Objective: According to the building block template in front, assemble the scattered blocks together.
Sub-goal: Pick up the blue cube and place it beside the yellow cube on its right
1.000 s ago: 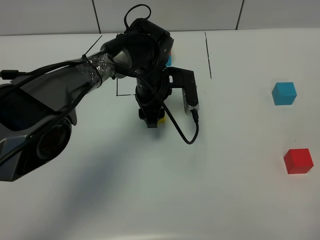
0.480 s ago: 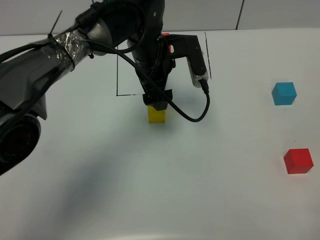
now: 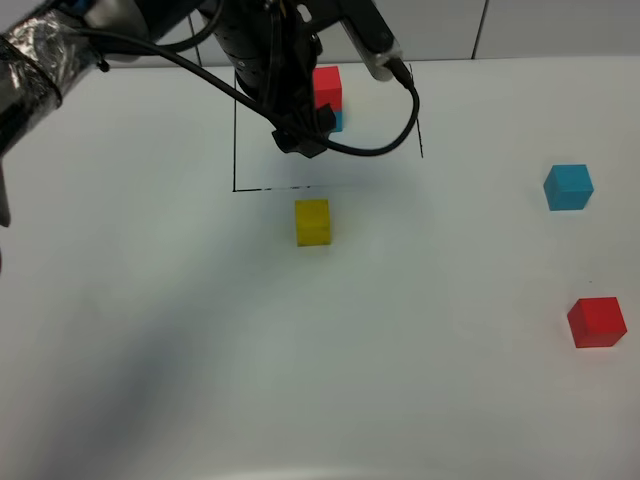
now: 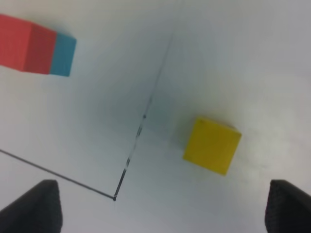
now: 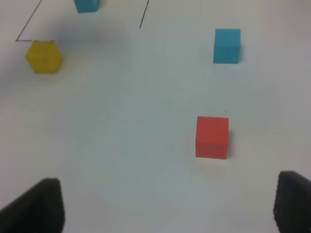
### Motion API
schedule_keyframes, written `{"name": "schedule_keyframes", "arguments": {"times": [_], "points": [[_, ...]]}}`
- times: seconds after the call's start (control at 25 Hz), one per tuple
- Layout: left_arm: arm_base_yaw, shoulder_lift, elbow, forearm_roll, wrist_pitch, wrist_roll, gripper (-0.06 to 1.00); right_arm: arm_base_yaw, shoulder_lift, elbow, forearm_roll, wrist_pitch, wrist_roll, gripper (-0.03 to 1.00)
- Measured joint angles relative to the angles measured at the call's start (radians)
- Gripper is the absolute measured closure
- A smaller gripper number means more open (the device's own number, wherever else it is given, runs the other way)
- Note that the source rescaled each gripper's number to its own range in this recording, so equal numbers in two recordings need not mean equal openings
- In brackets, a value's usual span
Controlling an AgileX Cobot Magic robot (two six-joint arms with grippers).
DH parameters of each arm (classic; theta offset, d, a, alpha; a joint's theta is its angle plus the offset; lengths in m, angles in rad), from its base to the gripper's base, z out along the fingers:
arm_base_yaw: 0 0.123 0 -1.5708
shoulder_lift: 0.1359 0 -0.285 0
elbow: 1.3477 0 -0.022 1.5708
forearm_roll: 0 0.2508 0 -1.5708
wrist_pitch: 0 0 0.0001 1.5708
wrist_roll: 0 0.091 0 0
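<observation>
A yellow block (image 3: 312, 221) sits alone on the white table, just in front of the black outlined square (image 3: 234, 150). It also shows in the left wrist view (image 4: 212, 145) and the right wrist view (image 5: 43, 56). The template, a red block (image 3: 327, 86) on a blue block (image 3: 338, 122), stands inside the square at the back. My left gripper (image 3: 300, 138) hangs above the square, open and empty (image 4: 165, 208). A loose blue block (image 3: 568, 186) and a loose red block (image 3: 597, 321) lie at the right. My right gripper (image 5: 167, 204) is open and empty, short of the red block (image 5: 212, 137).
The left arm and its cable (image 3: 400, 110) reach over the back of the square and partly hide the template. The square's right line (image 3: 416, 110) runs toward the back wall. The loose blue block (image 5: 227, 45) lies beyond the red one in the right wrist view.
My left gripper let go of the yellow block, rose and drew back over the square. The yellow block stays on the table and the template is now partly uncovered.
</observation>
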Motion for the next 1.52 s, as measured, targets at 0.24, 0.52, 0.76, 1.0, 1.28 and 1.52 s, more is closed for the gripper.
{"name": "schedule_keyframes", "arguments": {"times": [0.24,0.52,0.76,1.0,1.28,1.52], "points": [[0.088,-0.019,0.002,-0.001,0.091,-0.109,0.09,0.0,0.0,0.0,0.0,0.0,0.0,0.22],[0.226,-0.111,0.154,-0.053,0.077,-0.135,0.1,0.0,0.0,0.0,0.0,0.0,0.0,0.22],[0.353,-0.32,0.4,-0.098,-0.1,-0.176,0.11,0.0,0.0,0.0,0.0,0.0,0.0,0.22],[0.417,-0.577,0.687,0.01,-0.305,-0.347,0.11,0.0,0.0,0.0,0.0,0.0,0.0,0.22],[0.421,-0.912,0.907,0.085,-0.422,-0.487,0.11,0.0,0.0,0.0,0.0,-0.001,0.0,0.22],[0.389,-1.123,0.974,0.079,-0.333,-0.572,0.11,0.0,0.0,0.0,0.0,-0.001,0.0,0.22]]}}
